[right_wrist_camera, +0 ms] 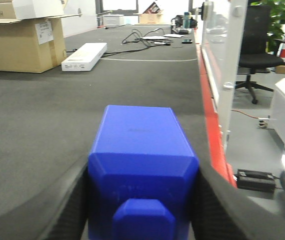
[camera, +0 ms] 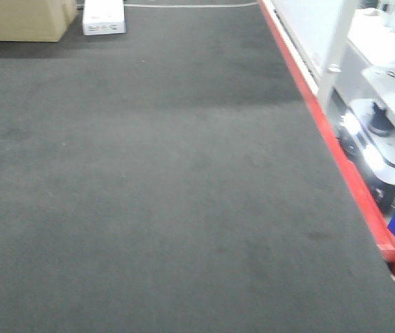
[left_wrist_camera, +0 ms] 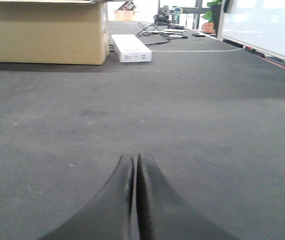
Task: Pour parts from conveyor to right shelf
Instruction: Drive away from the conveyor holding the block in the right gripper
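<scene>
A blue box (right_wrist_camera: 140, 145) with its end facing the camera sits between the fingers of my right gripper (right_wrist_camera: 143, 200), which is shut on it, well above the dark grey conveyor (right_wrist_camera: 42, 110) near its red edge strip (right_wrist_camera: 213, 125). My left gripper (left_wrist_camera: 135, 165) is shut with nothing in it, low over the belt (left_wrist_camera: 207, 125). The front view shows the belt (camera: 149, 173) and its red strip (camera: 336, 146) but neither gripper. The right shelf is out of view.
A cardboard box (left_wrist_camera: 47, 32) and a flat white box (left_wrist_camera: 131, 48) lie at the belt's far end, with cables (right_wrist_camera: 147, 37) behind. A clear panel on a white post (right_wrist_camera: 222, 60) lines the right edge. Beyond it stand an office chair (right_wrist_camera: 257, 55) and white machinery (camera: 391, 118).
</scene>
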